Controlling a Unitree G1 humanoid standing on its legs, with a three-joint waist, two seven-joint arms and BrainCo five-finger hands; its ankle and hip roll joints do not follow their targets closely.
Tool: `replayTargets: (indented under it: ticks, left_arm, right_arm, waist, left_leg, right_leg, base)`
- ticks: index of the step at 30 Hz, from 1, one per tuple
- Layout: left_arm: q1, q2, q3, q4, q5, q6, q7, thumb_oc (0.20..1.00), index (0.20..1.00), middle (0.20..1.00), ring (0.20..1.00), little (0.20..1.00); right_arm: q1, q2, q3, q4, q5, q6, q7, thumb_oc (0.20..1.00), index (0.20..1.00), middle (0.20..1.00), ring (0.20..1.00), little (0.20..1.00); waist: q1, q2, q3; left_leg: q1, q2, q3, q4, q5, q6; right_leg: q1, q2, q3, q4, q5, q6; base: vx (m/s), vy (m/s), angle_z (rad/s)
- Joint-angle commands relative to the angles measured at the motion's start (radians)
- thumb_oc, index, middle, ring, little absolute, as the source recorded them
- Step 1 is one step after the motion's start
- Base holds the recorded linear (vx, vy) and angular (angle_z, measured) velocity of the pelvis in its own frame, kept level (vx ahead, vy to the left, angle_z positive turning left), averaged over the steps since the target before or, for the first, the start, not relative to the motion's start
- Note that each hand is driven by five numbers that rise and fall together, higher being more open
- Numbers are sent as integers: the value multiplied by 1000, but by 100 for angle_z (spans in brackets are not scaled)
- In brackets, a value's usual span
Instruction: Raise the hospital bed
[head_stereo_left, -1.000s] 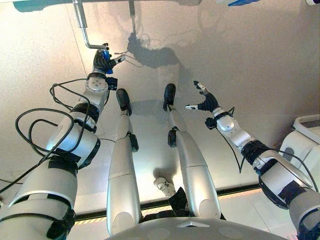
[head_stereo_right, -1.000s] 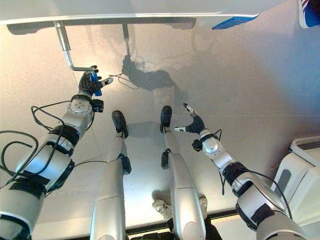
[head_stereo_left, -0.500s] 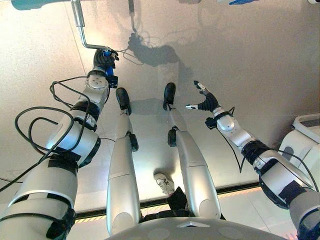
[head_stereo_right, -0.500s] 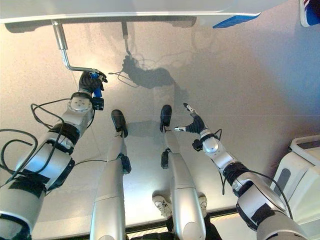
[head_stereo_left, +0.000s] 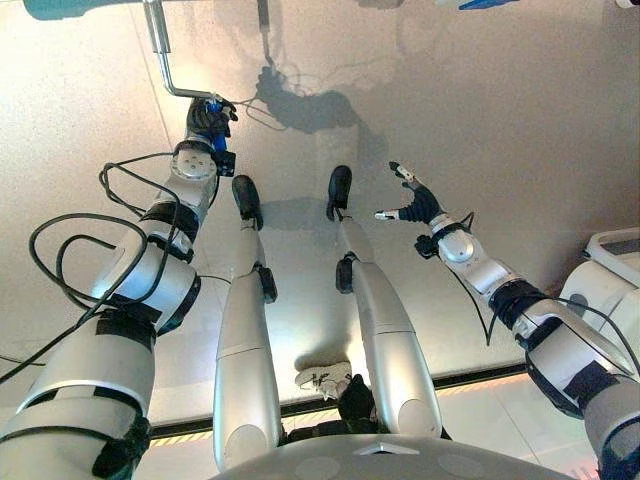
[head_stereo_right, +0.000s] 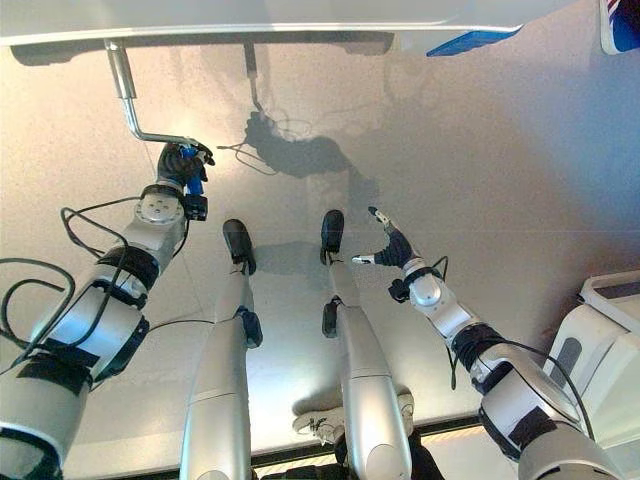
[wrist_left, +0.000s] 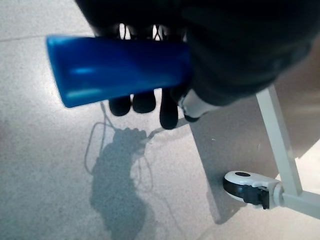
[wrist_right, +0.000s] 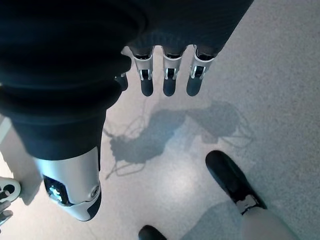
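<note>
Left hand is curled tight around the blue plastic grip of the bent silver metal crank handle. Crank sits at 11 o'clock in the head views, its shaft running up under the pale hospital bed frame along the 12 o'clock edge. Right hand hangs free at 3 o'clock, fingers spread and relaxed, holding nothing, well apart from the crank.

Progress, my read: the grasp is done and cranking is the step in hand. Can't judge bed height from these views, so how many turns are left is unknown.

Surface: speckled light grey floor, smooth, glossy patches. Left wrist view shows a white bed leg with a grey-and-black castor wheel. White moulded equipment at 4 o'clock. A person's pale shoe at 6 o'clock.
</note>
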Motion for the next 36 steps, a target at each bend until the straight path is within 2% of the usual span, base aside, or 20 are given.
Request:
replayTargets:
  ticks: [1,12,23,36]
  left_arm:
    - [-9,39,28,13,-1,-14,-8,200,200,200,200,200]
    - [-4,86,80,78,-28,4,6,200,200,200,200,200]
    - [85,162,151,77,-82,4,0,200,200,200,200,200]
    - [193,214,224,58,-121,3,-12,200,200,200,200,200]
  right_arm:
    - [22,-41,-8,-71,-14,-15,6,1000,1000,1000,1000,1000]
    - [72,-74,-54,-162,-13,-29,7,1000,1000,1000,1000,1000]
    - [121,-116,-91,-227,-10,-42,15,1000,1000,1000,1000,1000]
    - [154,-151,-116,-263,-19,-43,29,1000,1000,1000,1000,1000]
  waist:
    - [13,-6,30]
    - [2,-24,30]
    - [13,-15,30]
    - [32,-3,30]
  left_leg:
    - [62,-43,-31,-37,-47,20]
    - [3,-43,-38,7,-64,25]
    - [-39,-42,-45,26,-69,29]
    - [-44,-47,-50,22,-65,31]
  right_leg:
    - [-5,24,24,33,14,105]
    - [-47,23,21,51,11,108]
    - [-79,13,15,61,6,109]
    - [-82,10,16,54,7,108]
  base:
    - [0,0,0]
    - [0,-1,2]
    - [0,0,0]
    - [0,0,0]
